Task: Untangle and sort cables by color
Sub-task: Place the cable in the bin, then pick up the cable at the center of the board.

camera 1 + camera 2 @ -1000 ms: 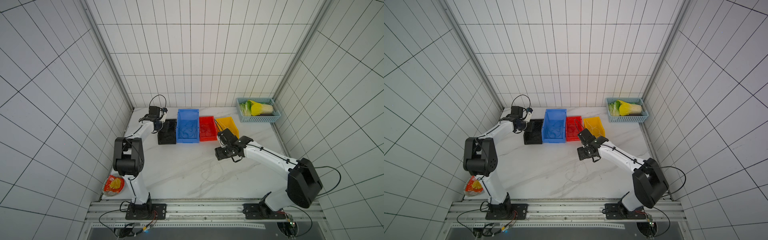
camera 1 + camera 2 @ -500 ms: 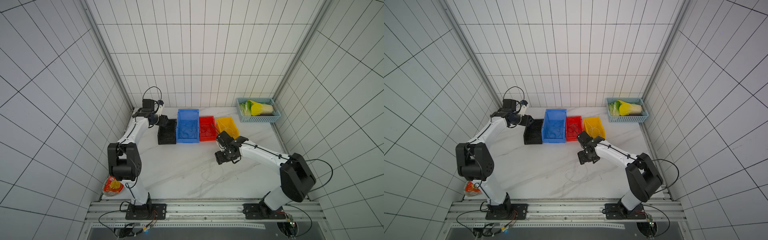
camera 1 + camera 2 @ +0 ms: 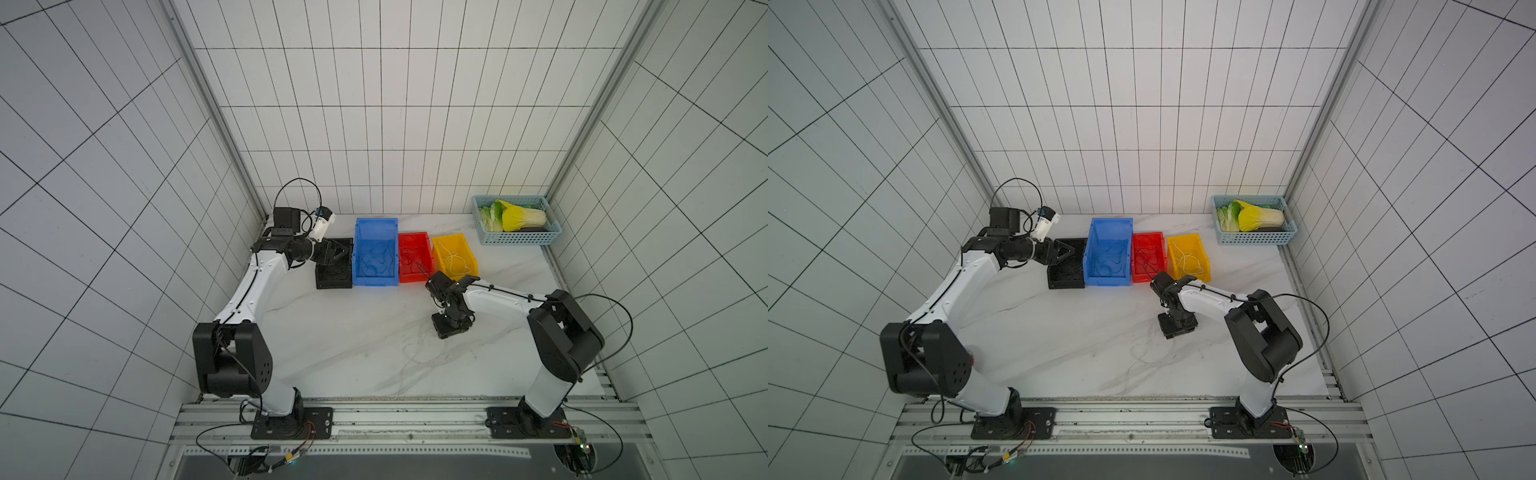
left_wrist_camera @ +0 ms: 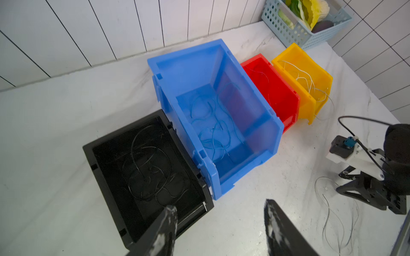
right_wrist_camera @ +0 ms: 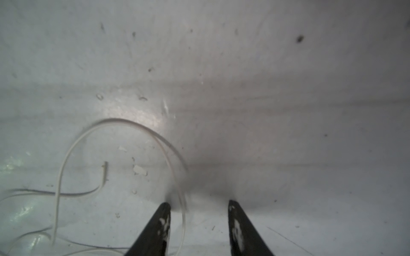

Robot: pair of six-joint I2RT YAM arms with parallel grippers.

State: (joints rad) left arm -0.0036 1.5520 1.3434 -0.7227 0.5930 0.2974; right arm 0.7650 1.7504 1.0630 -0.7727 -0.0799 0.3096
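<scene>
Right gripper down at table, jaws apart, white wire looping between them beside one finger; left gripper spread above black bin.

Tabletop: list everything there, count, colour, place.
Black bin: one, black, left end of back row.
Blue bin: one, blue, beside it.
Red bin: one, red, third.
Yellow bin: one, yellow, right end.
Binned cables: many, colour-matched, pale in yellow.
Basket: one, light blue, back right corner.
Vegetables: several, green and yellow, in basket.
Loose cables: few, pale, beside right gripper.
Left gripper: one, black, open above black bin.
Right gripper: one, black, open, low over table.
</scene>
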